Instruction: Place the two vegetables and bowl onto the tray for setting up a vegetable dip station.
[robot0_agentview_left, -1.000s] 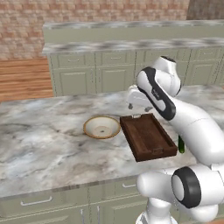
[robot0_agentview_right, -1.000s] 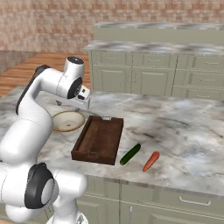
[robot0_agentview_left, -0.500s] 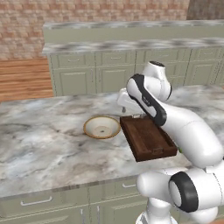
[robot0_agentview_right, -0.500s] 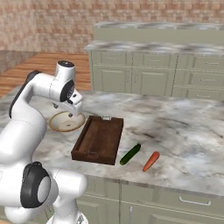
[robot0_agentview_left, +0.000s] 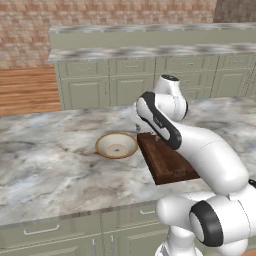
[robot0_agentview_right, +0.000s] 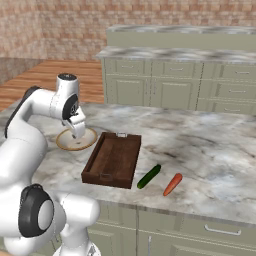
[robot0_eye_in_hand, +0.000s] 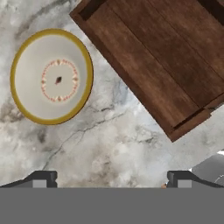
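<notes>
**Gripper poised between bowl and tray, nothing yet loaded**

Reading the hand view from left to right, we meet first the bowl (robot0_eye_in_hand: 51, 76), resting upright on the marble counter (robot0_eye_in_hand: 113, 144), then a strip of bare counter, then the tray (robot0_eye_in_hand: 162, 57), whose near corner points toward the camera. The gripper (robot0_eye_in_hand: 112, 179) hangs with its two tips spread wide and nothing between them, so we read the jaws as open. The bowl lies up and left of the jaws in this view; being round, it offers no long axis, only its rim. In the right base view, the cucumber-like stick (robot0_agentview_right: 149, 176) and the carrot-like stick (robot0_agentview_right: 172, 184) lie beyond the tray, well apart from the gripper. We judge the bowl the nearer target, and nothing obstructs the path to it.
</notes>
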